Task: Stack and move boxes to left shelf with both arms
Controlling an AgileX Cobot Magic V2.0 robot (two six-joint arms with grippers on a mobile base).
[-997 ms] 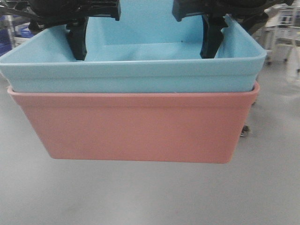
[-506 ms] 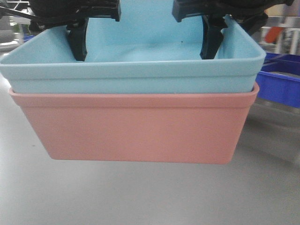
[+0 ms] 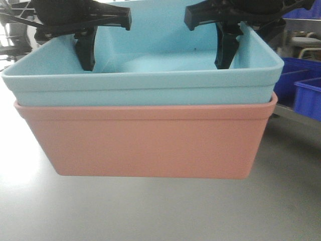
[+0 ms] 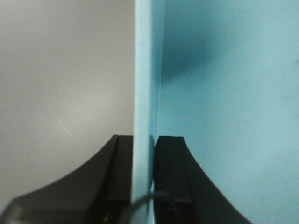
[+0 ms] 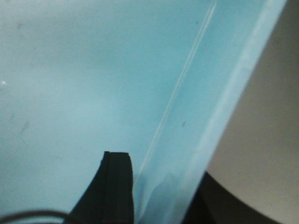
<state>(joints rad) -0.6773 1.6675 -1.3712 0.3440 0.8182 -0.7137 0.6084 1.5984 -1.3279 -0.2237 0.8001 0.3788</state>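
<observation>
Floor (image 3: 150, 216) in plain grey lies under everything in the front view, and the stack seems to hang above it, since the bottom edge of the lower box has open space under it. The pink box (image 3: 150, 143) is the lower one and takes the middle of the frame. The light blue box (image 3: 145, 83) sits nested inside it, so only its rim band and inner walls show. In this way both travel as one load. Two dark blue bins (image 3: 301, 85) stand at the right edge, well apart from the stack. The left gripper (image 4: 142, 154) is clamped on the left short wall of the blue box, with one black finger (image 4: 170, 177) inside and the other outside. The right gripper (image 5: 161, 196) pinches the opposite wall in the same manner. I think holding the two ends keeps the load level and stops it from swinging. I cannot tell if the outer fingers catch the pink rim also. The left shelf is not clearly in view, so I judge the carrying is under way and the placing is not yet done.
</observation>
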